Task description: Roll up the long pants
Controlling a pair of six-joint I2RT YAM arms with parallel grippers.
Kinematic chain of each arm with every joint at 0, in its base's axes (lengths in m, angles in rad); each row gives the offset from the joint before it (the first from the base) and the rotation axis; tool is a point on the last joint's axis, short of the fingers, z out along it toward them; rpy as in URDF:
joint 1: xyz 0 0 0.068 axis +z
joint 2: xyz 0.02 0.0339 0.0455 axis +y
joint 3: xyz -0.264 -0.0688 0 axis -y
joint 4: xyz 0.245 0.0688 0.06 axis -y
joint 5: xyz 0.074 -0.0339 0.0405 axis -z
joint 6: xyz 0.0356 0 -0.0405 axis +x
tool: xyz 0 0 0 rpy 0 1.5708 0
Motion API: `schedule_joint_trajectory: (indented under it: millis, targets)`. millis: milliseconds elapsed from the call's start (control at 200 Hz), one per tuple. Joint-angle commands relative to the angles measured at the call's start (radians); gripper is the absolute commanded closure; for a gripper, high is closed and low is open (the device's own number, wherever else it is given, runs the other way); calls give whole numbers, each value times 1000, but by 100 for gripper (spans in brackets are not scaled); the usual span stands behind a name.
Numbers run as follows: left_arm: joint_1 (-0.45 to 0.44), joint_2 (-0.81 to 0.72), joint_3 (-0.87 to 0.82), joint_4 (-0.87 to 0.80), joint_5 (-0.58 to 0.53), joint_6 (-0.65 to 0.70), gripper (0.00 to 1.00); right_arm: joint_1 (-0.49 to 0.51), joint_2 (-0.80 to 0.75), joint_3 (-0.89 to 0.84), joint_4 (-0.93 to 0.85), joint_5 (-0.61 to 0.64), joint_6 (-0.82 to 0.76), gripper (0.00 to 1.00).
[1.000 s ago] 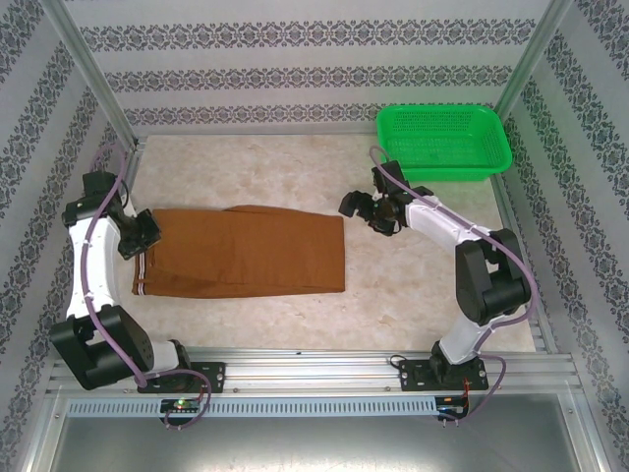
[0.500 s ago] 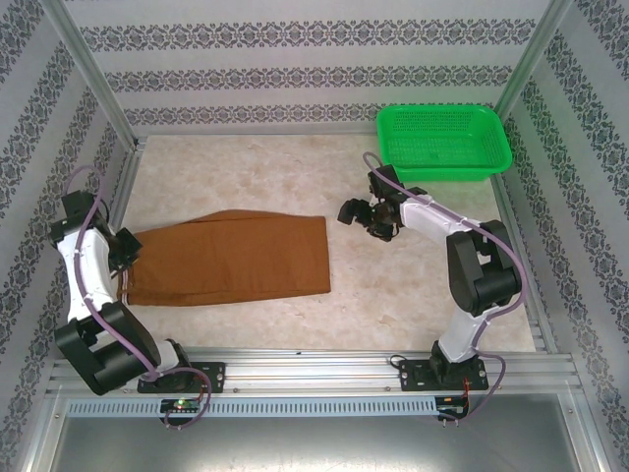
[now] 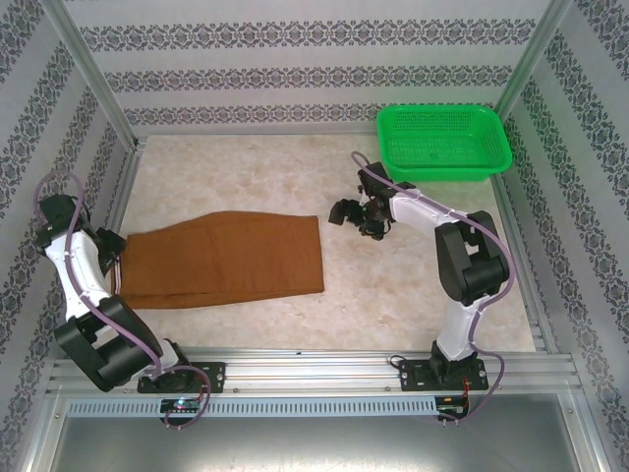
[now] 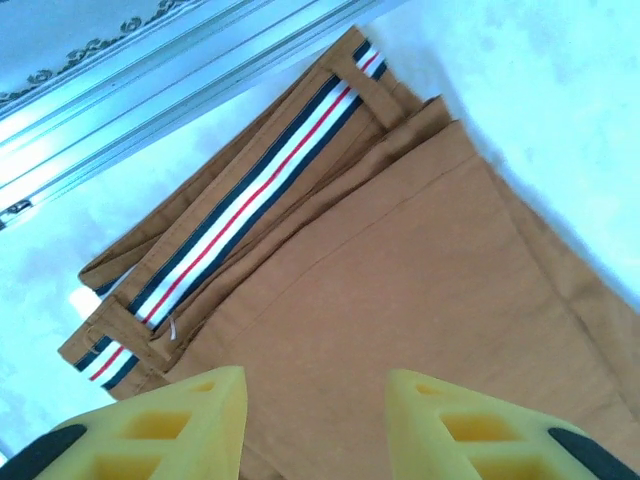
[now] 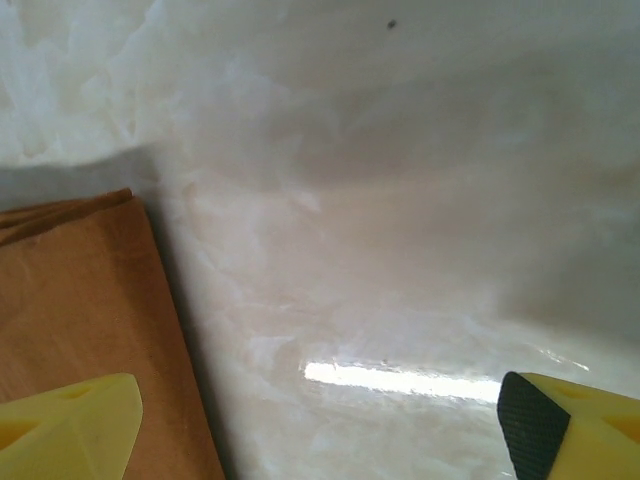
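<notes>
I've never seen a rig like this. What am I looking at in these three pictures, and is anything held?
These are two robot arms bolted at the near edge of a table. The overhead picture comes from a fixed camera above and behind them, with the left arm on the left and the right arm on the right. The other two come from a small camera on each wrist; the yellow pieces at the bottom are that arm's own jaws. On the table lie rust-brown long pants, striped waistband toward the left arm, and a green basket stands in the far right corner. Both pairs of jaws are open and hold nothing: the left above the waistband end, the right at the pants' other end.
</notes>
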Motion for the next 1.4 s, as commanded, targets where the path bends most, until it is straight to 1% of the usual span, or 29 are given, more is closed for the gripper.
schedule_joint_trajectory:
  millis: [0, 100, 260, 445, 480, 530, 550, 570, 580, 599, 604, 629, 639, 644, 729, 804, 869, 989, 1049, 1104, 1194, 1199, 1234, 1249, 1284, 1309, 1324, 1349, 1399]
  targets:
    - [-21, 15, -15, 40, 37, -11, 62, 27, 63, 45, -12, -69, -48, 6]
    - [-27, 22, -52, 60, 88, -27, 64, 45, 107, 55, 25, -127, -42, 6]
    - [-34, 1, -51, 63, 86, -22, 63, 99, 116, 60, 73, -167, -44, 6]
    - [-39, 2, -76, 85, 137, -34, 64, 161, 157, 73, 165, -250, -8, 8]
    - [-42, 1, -86, 91, 139, -35, 64, 169, 176, 90, 156, -251, -7, 9]
    - [-45, 1, -99, 99, 142, -39, 64, 180, 207, 113, 150, -269, -12, 15]
    - [-46, 2, -103, 103, 145, -38, 64, 182, 221, 122, 148, -281, -12, 20]
    - [-46, 3, -107, 105, 148, -39, 64, 183, 232, 129, 147, -294, -12, 31]
    - [-47, 5, -108, 106, 151, -40, 65, 184, 238, 134, 145, -298, -12, 40]
    - [-48, 8, -109, 105, 153, -41, 66, 182, 248, 140, 136, -300, -11, 60]
    - [-48, 8, -109, 105, 154, -41, 66, 181, 250, 141, 133, -298, -11, 63]
    - [-50, 12, -107, 102, 156, -38, 67, 176, 253, 140, 116, -284, -9, 90]
    - [-50, 13, -104, 100, 155, -36, 68, 172, 252, 136, 111, -276, -7, 99]
    - [-51, 14, -103, 99, 155, -35, 68, 170, 251, 134, 109, -272, -7, 100]
    - [-64, 23, -88, 85, 136, -22, 68, 124, 189, 38, 131, -223, -5, 100]
    - [-77, 26, -86, 84, 125, -21, 65, 56, 112, -58, 152, -195, -13, 100]
    - [-93, 34, -89, 93, 140, -24, 61, -13, 58, -116, 138, -185, -41, 100]
    - [-137, 57, -94, 120, 167, -29, 60, -101, 4, -173, 98, -182, -106, 100]
    - [-182, 62, -105, 148, 169, -42, 61, -122, -16, -163, 24, -108, -156, 100]
    - [-243, 69, -126, 191, 159, -59, 60, -140, -45, -173, -6, -55, -180, 100]
    - [-345, 114, -137, 263, 165, -86, 59, -185, -86, -208, 11, -40, -144, 100]
    - [-348, 118, -136, 266, 166, -87, 59, -187, -88, -210, 13, -40, -140, 99]
    - [-393, 147, -131, 289, 163, -87, 59, -200, -96, -222, 30, -48, -118, 79]
    - [-410, 159, -129, 296, 158, -87, 58, -203, -99, -227, 35, -51, -110, 73]
    - [-440, 188, -120, 311, 147, -90, 57, -209, -107, -241, 54, -59, -93, 62]
    - [-457, 208, -116, 321, 140, -92, 56, -212, -111, -249, 69, -73, -86, 58]
    - [-466, 220, -114, 326, 134, -94, 55, -212, -111, -250, 74, -78, -79, 51]
    - [-475, 238, -111, 333, 128, -96, 54, -212, -111, -253, 82, -84, -71, 48]
    - [-482, 271, -109, 340, 113, -99, 53, -212, -109, -259, 99, -105, -61, 47]
